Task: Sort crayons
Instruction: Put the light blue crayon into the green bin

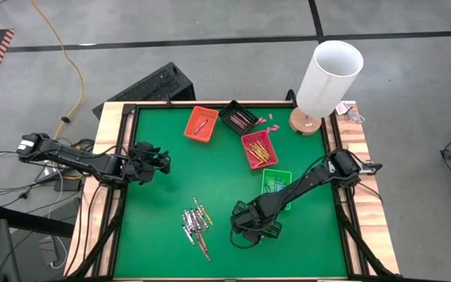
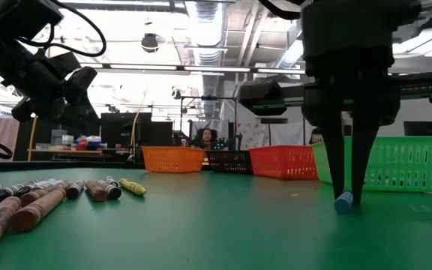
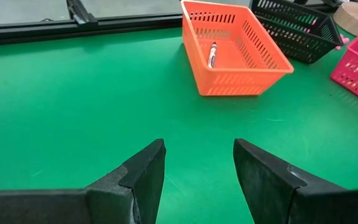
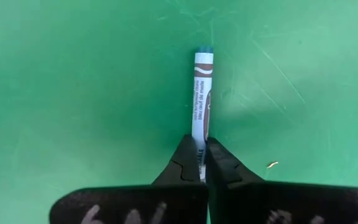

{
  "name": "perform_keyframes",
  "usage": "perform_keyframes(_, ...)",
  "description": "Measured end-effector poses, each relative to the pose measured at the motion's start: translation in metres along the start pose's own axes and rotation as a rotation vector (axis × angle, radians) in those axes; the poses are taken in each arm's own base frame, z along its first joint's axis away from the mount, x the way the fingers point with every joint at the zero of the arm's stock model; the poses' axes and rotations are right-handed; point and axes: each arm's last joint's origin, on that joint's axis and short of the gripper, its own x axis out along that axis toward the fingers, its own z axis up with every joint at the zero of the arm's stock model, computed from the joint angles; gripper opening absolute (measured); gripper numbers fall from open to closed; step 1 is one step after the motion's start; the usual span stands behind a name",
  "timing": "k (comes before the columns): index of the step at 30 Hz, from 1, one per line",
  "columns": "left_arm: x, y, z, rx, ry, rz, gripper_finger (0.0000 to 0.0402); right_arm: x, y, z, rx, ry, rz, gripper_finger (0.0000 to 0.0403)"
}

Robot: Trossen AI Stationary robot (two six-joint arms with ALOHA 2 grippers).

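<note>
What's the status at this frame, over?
Right gripper down on the green mat, jaws shut on blue crayon. Left gripper open, empty, hovering near the left edge. Crayon pile waits unsorted. Nothing in the way.

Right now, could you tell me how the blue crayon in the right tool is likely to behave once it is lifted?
The blue crayon is a thin straight stick, so probably stiff and light. The right tool pinches it only near the middle, so it may pivot. Its round paper-wrapped body would likely roll if dropped on the mat.
</note>
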Motion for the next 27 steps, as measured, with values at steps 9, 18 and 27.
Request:
perform_keyframes(9,0.0,0.0,0.0,-0.001,0.005,-0.004,0.018,-0.024,-0.03,0.005,0.045,-0.045,-0.08,0.0001)
perform_keyframes(18,0.0,0.0,0.0,0.001,0.008,-0.005,0.018,-0.044,-0.051,-0.005,0.096,-0.015,-0.071,0.0001)
perform_keyframes(27,0.0,0.0,0.0,0.001,0.008,-0.005,0.018,-0.07,-0.08,-0.023,0.178,-0.011,-0.089,0.0001)
